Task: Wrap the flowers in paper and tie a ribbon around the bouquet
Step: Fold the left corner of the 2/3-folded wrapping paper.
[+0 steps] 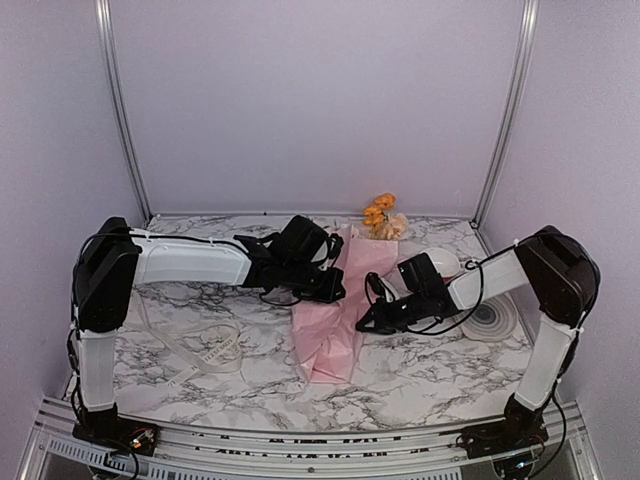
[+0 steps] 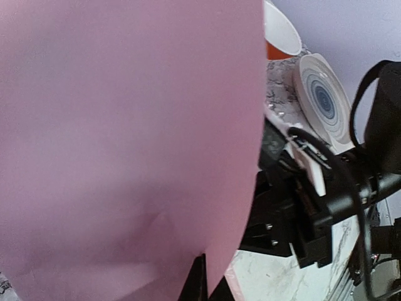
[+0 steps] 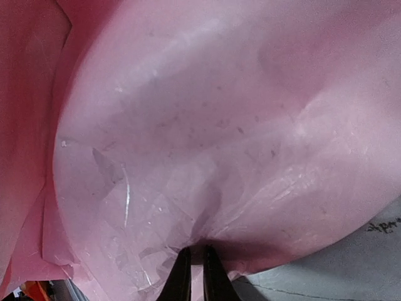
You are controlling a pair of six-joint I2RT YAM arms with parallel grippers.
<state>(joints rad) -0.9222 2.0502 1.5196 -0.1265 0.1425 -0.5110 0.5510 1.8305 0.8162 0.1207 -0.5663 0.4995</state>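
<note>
Marble table [image 1: 420, 385] — left pincer [image 2: 200, 283], right pincer [image 3: 192, 276] — each tight on the pink paper [image 1: 330, 335].

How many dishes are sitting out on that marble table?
2: a white bowl towards the far right, just behind the right arm, and a plate with blue rings nearer, on that arm's outer side. The arms or the pink sheet could hide others.

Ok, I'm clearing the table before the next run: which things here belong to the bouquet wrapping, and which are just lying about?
For the job:
pink paper
flowers
lettered ribbon

Lying about:
white bowl
plate with blue rings
</note>
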